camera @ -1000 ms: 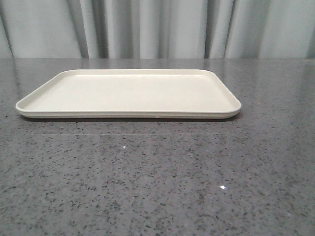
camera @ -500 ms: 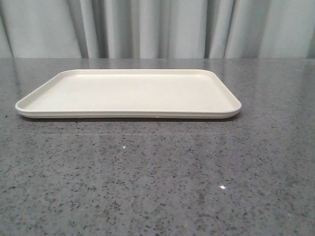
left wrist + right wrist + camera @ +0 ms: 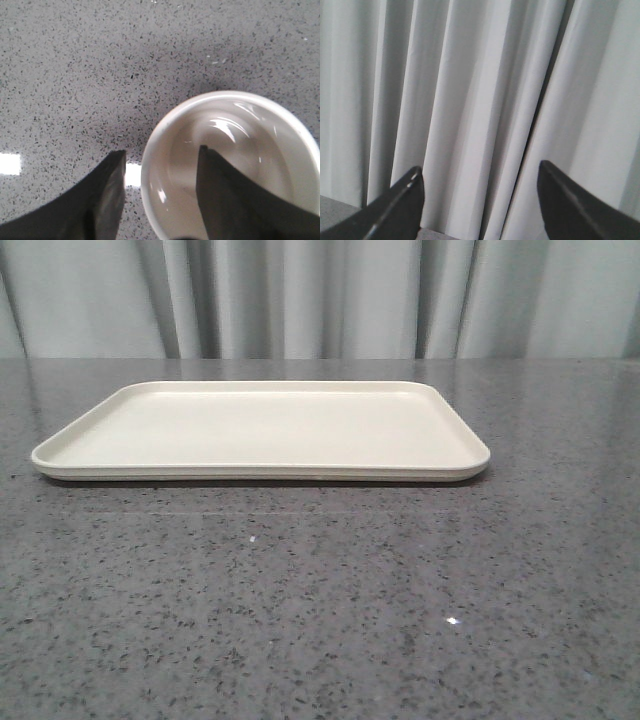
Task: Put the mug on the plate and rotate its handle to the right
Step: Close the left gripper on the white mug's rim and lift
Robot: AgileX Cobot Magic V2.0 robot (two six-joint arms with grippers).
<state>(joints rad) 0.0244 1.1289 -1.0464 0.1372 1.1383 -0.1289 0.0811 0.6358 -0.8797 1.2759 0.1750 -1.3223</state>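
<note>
The cream plate (image 3: 260,430) lies flat on the grey speckled table in the front view, with nothing on it. Neither arm appears in that view, and the mug does not either. In the left wrist view the white mug (image 3: 240,150) stands upright on the table, seen from above into its bare inside. My left gripper (image 3: 161,150) is open and straddles the mug's wall, one finger inside and one outside. A thin gap shows between the outer finger (image 3: 107,195) and the rim. The handle is hidden. My right gripper (image 3: 480,167) is open, holds nothing and faces the curtain.
A pale pleated curtain (image 3: 320,300) hangs behind the table's far edge. Grey speckled tabletop (image 3: 320,610) stretches in front of the plate.
</note>
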